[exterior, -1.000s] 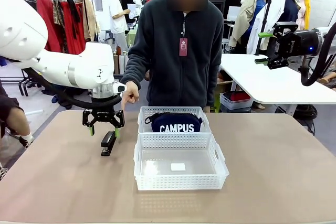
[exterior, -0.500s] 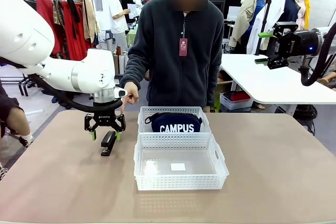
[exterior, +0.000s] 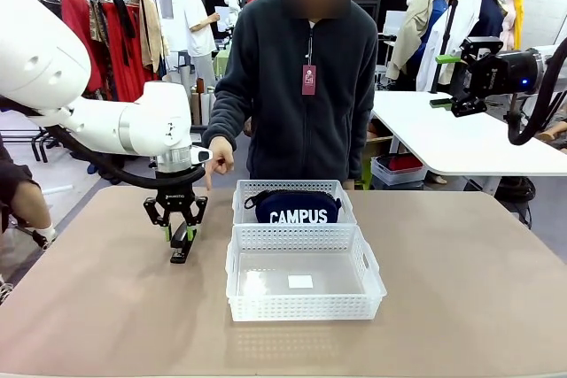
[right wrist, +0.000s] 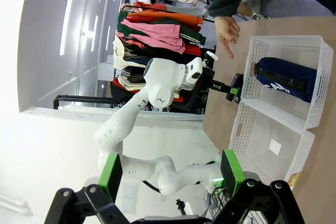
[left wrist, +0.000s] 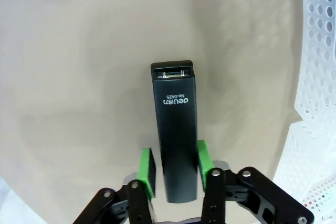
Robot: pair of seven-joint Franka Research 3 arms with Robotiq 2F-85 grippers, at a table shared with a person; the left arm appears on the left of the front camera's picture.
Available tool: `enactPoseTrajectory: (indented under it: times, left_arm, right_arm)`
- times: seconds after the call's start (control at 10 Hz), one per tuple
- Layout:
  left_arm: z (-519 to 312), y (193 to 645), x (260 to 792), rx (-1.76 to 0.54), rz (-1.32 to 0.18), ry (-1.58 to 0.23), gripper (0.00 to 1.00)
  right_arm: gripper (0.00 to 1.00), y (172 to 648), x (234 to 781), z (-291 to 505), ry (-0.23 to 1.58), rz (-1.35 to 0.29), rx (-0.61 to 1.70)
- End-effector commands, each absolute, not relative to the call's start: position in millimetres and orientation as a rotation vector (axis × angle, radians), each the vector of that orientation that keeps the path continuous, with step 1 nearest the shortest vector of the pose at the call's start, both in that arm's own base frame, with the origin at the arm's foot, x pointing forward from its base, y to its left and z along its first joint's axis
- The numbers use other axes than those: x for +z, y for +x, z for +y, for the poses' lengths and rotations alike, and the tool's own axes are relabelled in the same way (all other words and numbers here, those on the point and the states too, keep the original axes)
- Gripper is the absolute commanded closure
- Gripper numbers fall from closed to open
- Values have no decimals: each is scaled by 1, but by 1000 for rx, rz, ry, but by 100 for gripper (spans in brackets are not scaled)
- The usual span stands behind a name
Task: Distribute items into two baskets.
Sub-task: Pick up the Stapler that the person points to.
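1. We see the left fingers point(exterior: 191, 233) at centre left of the front view, pointing straight down onto the table point(exterior: 106, 307)
2. They are closing in on the black stapler point(exterior: 182, 250), one green pad on each long side
3. In the left wrist view the left fingers point(left wrist: 148, 174) sit at the bottom of the frame, with the pads on either side of the stapler point(left wrist: 176, 124) near its back end
4. The stapler lies flat on the table point(left wrist: 79, 77), not lifted; its front end points toward the top of that frame and it has small white print on its top
5. It is just left of the near basket point(exterior: 301, 307), outside both baskets
6. The near basket is at the lower centre of the front view, with only a small white label on its floor
7. The far basket point(exterior: 292, 185) touches it from behind and holds the navy pouch point(exterior: 297, 208), "CAMPUS" lettering facing us
8. The person's hand point(exterior: 219, 157) is just above and right of the left fingers, index finger pointing down at the table
9. The right fingers point(exterior: 447, 59) are at the upper right of the front view, raised well off the table, spread wide, gripping nothing
10. In the right wrist view the right fingers point(right wrist: 110, 176) are at the bottom edge, apart with nothing between them
11. That view shows the scene sideways: the far basket point(right wrist: 262, 45) with the pouch point(right wrist: 286, 80) at right, the near basket point(right wrist: 247, 129) below it, and the person's hand point(right wrist: 228, 30) at the top
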State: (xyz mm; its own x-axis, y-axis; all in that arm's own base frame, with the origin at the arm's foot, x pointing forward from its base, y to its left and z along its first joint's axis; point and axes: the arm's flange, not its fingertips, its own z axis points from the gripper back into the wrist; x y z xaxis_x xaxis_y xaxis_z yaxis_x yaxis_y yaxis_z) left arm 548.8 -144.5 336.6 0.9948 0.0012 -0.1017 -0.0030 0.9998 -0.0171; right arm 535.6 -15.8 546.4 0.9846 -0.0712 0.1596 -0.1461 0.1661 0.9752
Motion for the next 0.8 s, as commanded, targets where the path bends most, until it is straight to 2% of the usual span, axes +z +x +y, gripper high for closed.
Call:
enactPoseTrajectory:
  times: [0.0, 0.4, 0.7]
  left_arm:
    - [-141, 550, 338, 3, 118, -30, 100]
    - [-140, 548, 342, 9, 142, -23, 100]
    - [-140, 538, 381, 34, 119, -15, 100]
  right_arm:
    - [0, 535, 548, -16, 1406, -186, 53]
    - [0, 535, 548, -16, 1406, -186, 53]
    - [0, 535, 548, -16, 1406, -186, 53]
